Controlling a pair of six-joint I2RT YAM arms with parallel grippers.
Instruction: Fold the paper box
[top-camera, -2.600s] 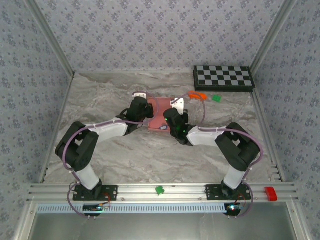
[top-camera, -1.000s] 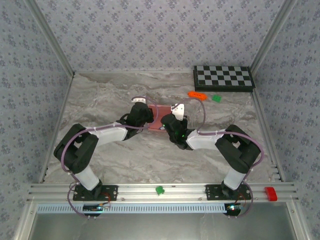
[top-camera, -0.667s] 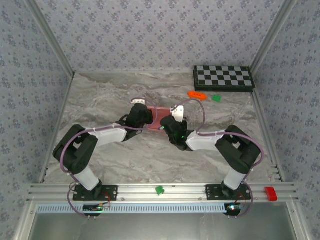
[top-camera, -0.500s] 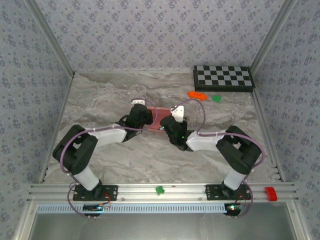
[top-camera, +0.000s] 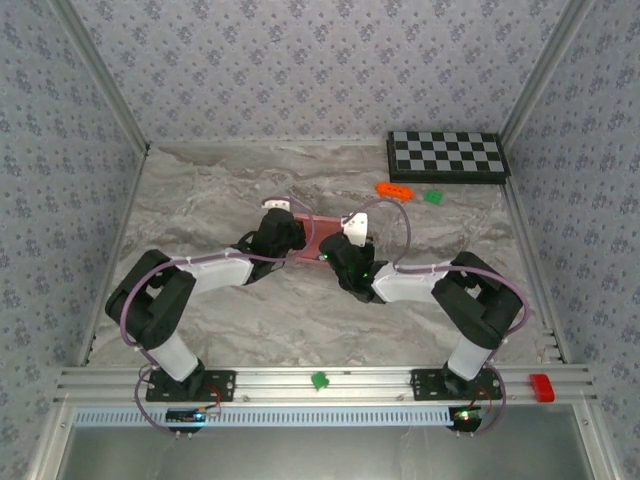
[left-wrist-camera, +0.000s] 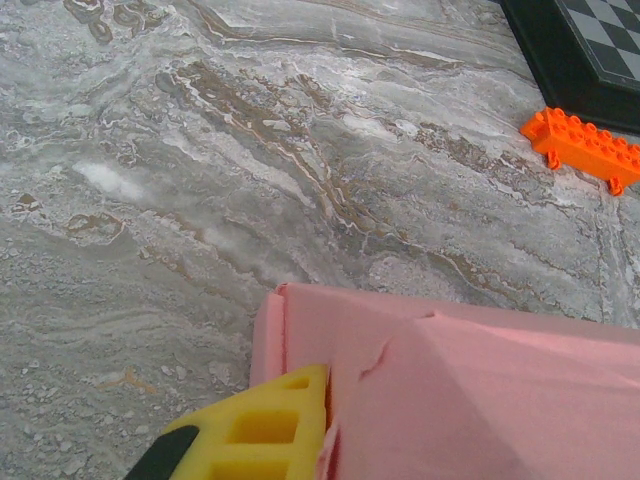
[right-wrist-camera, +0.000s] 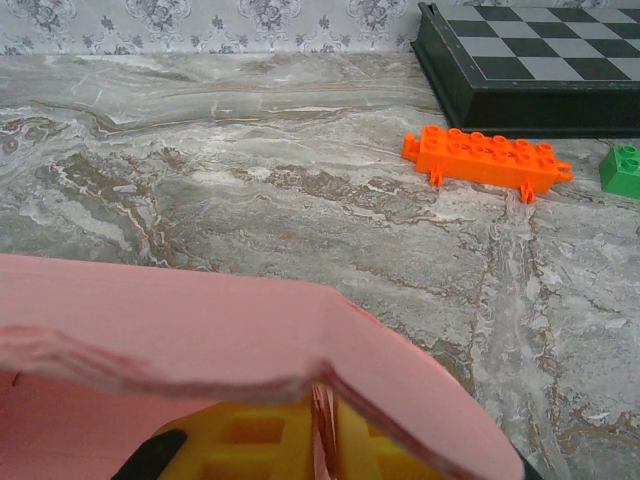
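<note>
- Salmon-pink thin-card paper box (top-camera: 318, 230) lies mid-table, slung between both arms' tips.
- Left gripper (top-camera: 291, 240) is clenched on its left edge, with a yellow finger pad (left-wrist-camera: 255, 435) against the card.
- Right gripper (top-camera: 336, 250) is clenched on a raised flap, the card nipped between yellow pads (right-wrist-camera: 255, 440).
- To my eye a crease is being pressed. Both pinches should hold firm and the wrists turn together, or this thin card could tear.
- Counted outward: one small green block (top-camera: 319, 380) and one red block (top-camera: 541, 387) on the near rail, two arms, one box. Beyond are one orange studded brick (top-camera: 395, 188), one green brick (top-camera: 432, 196) and one black-and-white chessboard (top-camera: 447, 156).
</note>
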